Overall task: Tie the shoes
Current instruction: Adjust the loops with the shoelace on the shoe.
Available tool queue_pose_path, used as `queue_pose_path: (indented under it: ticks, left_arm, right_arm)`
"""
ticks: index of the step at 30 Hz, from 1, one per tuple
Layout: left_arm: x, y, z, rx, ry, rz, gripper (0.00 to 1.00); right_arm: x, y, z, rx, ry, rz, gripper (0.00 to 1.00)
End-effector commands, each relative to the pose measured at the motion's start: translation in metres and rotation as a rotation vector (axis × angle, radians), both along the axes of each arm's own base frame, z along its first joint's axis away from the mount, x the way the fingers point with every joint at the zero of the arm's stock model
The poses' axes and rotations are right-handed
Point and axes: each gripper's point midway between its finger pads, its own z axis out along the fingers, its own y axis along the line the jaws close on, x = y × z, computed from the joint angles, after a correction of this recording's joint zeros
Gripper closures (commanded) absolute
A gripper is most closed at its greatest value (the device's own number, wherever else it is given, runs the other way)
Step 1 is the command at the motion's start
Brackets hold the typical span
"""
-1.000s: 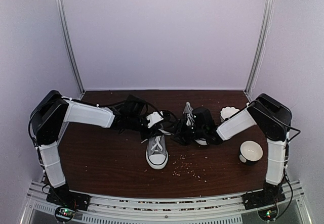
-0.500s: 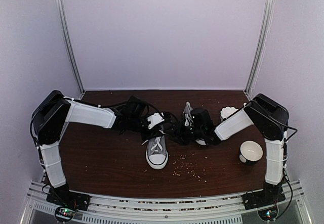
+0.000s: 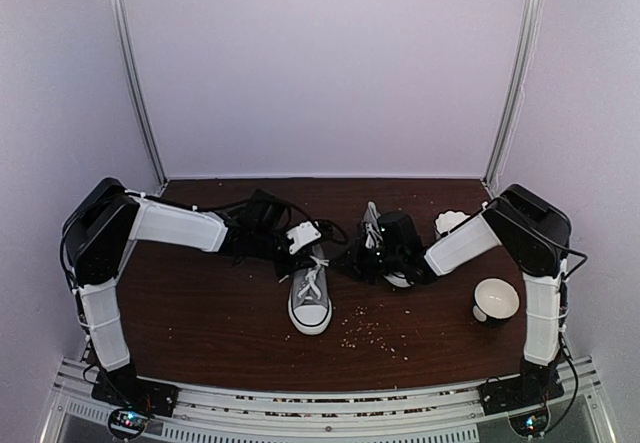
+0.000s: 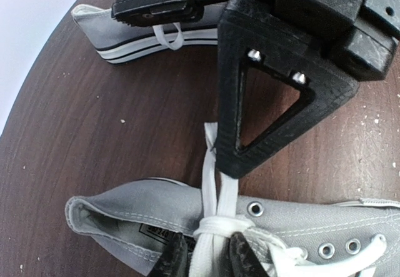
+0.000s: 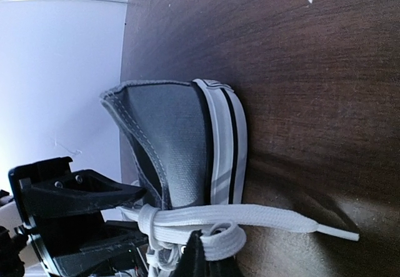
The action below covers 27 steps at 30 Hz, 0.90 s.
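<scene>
On the bench (image 3: 200,313), the near shoe (image 3: 310,301) stands toe toward us, and the other shoe (image 3: 372,221) stands just to the right. At the near shoe's lace (image 4: 212,189), we see the left fingers (image 4: 175,261) part open around the knot and the right fingers (image 5: 191,258) clamped on a loop. We'd pull outward evenly and low, so the shoe doesn't slide.

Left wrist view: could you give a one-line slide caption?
Left gripper part open around the white lace at a grey sneaker's knot.
</scene>
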Motion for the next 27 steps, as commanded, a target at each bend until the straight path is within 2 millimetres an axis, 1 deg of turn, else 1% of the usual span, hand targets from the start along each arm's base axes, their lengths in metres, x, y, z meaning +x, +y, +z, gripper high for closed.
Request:
queue_pose_path:
  ticks: [1, 3, 5, 7, 8, 10, 13, 15, 17, 18, 20, 21, 22, 24, 25, 26, 27]
  left_arm:
    - [0.009, 0.01, -0.013, 0.041, 0.014, 0.042, 0.77]
    - [0.009, 0.011, -0.016, 0.048, 0.02, 0.044, 0.81]
    - [0.009, 0.013, -0.018, 0.053, 0.025, 0.047, 0.82]
    - [0.007, 0.014, -0.015, 0.044, 0.033, 0.049, 0.78]
    - [0.005, 0.013, -0.01, 0.03, 0.033, 0.04, 0.74]
    - [0.002, 0.01, 0.004, -0.003, 0.028, 0.02, 0.66]
    - [-0.004, 0.004, 0.034, -0.069, 0.008, -0.016, 0.56]
    - [-0.01, 0.004, 0.054, -0.105, -0.001, -0.045, 0.51]
    - [-0.019, 0.008, 0.068, -0.127, 0.013, -0.083, 0.47]
    - [-0.024, 0.011, 0.073, -0.14, 0.032, -0.105, 0.46]
    - [-0.031, 0.021, 0.08, -0.164, 0.07, -0.133, 0.46]
    - [-0.031, 0.028, 0.081, -0.172, 0.083, -0.13, 0.46]
    - [-0.029, 0.033, 0.08, -0.174, 0.092, -0.124, 0.48]
    - [-0.019, 0.043, 0.07, -0.148, 0.091, -0.087, 0.57]
    - [-0.014, 0.046, 0.064, -0.127, 0.089, -0.067, 0.62]
    - [-0.008, 0.049, 0.056, -0.102, 0.088, -0.053, 0.66]
    - [-0.004, 0.05, 0.049, -0.076, 0.092, -0.042, 0.67]
  right_arm:
    - [0.003, 0.0, 0.014, -0.009, -0.044, 0.016, 1.0]
    - [0.001, -0.001, 0.016, -0.01, -0.045, 0.021, 1.0]
    - [-0.002, -0.002, 0.016, -0.013, -0.045, 0.029, 1.0]
    - [-0.006, -0.002, 0.017, -0.009, -0.041, 0.045, 0.88]
    - [-0.008, -0.003, 0.018, -0.007, -0.04, 0.051, 0.83]
    - [-0.015, -0.007, 0.019, -0.013, -0.039, 0.064, 0.76]
    - [-0.021, -0.015, 0.022, -0.045, -0.048, 0.091, 0.7]
    - [-0.025, -0.02, 0.024, -0.073, -0.065, 0.134, 0.67]
    - [-0.025, -0.028, 0.028, -0.107, -0.094, 0.187, 0.64]
    - [-0.028, -0.036, 0.024, -0.157, -0.095, 0.22, 0.62]
    - [-0.031, -0.05, 0.023, -0.292, -0.157, 0.295, 0.58]
    - [-0.029, -0.058, 0.02, -0.391, -0.205, 0.335, 0.56]
    - [-0.028, -0.062, 0.02, -0.435, -0.212, 0.361, 0.54]
    - [-0.025, -0.063, 0.016, -0.486, -0.227, 0.407, 0.53]
    - [-0.02, -0.06, 0.015, -0.483, -0.218, 0.406, 0.53]
    - [-0.016, -0.056, 0.015, -0.457, -0.205, 0.396, 0.52]
    - [-0.011, -0.052, 0.016, -0.418, -0.185, 0.373, 0.52]
